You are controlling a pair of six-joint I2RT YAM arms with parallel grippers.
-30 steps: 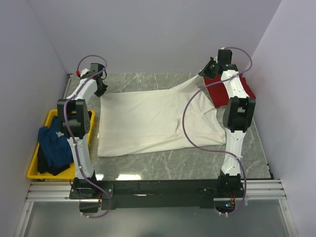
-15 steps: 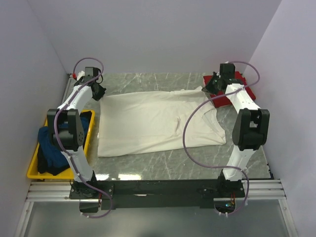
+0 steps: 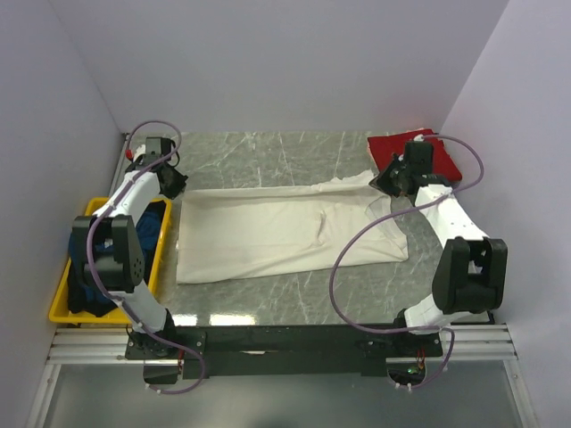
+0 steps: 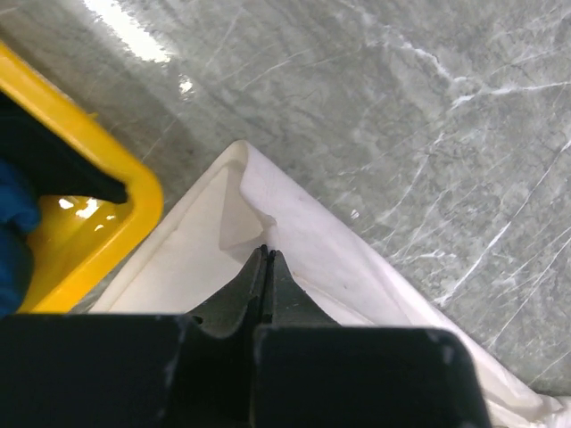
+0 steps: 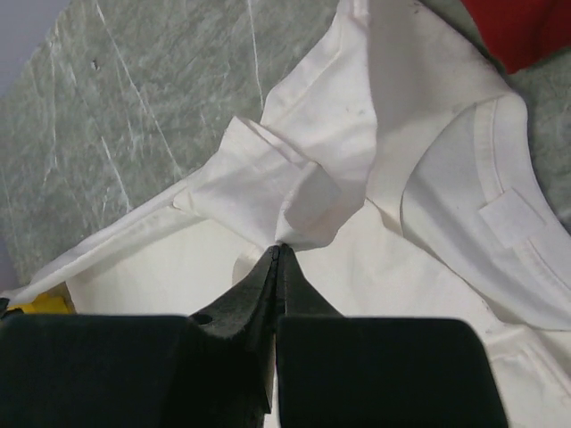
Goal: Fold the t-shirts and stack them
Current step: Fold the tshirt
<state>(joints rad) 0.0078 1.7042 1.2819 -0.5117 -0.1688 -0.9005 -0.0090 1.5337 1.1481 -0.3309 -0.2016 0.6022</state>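
Note:
The cream-white t-shirt (image 3: 285,232) lies spread across the middle of the marble table, with its far edge drawn up into a fold. My left gripper (image 3: 176,187) is shut on its far-left corner (image 4: 312,250), jaws pressed together at the cloth (image 4: 266,251). My right gripper (image 3: 379,178) is shut on a bunched fold near the collar (image 5: 375,143), jaws closed (image 5: 278,248). The red t-shirt (image 3: 393,147) lies at the far right, also showing in the right wrist view (image 5: 526,27). The dark blue t-shirt (image 3: 94,299) sits in the yellow tray.
The yellow tray (image 3: 58,308) stands at the table's left edge, its rounded corner close to my left gripper (image 4: 134,192). Walls enclose the table on the left, far and right sides. Purple cables loop off both arms.
Both grippers have moved toward the near side with the cream shirt's far edge, bringing it down over the shirt. The right gripper still overlaps the red shirt in the top view.

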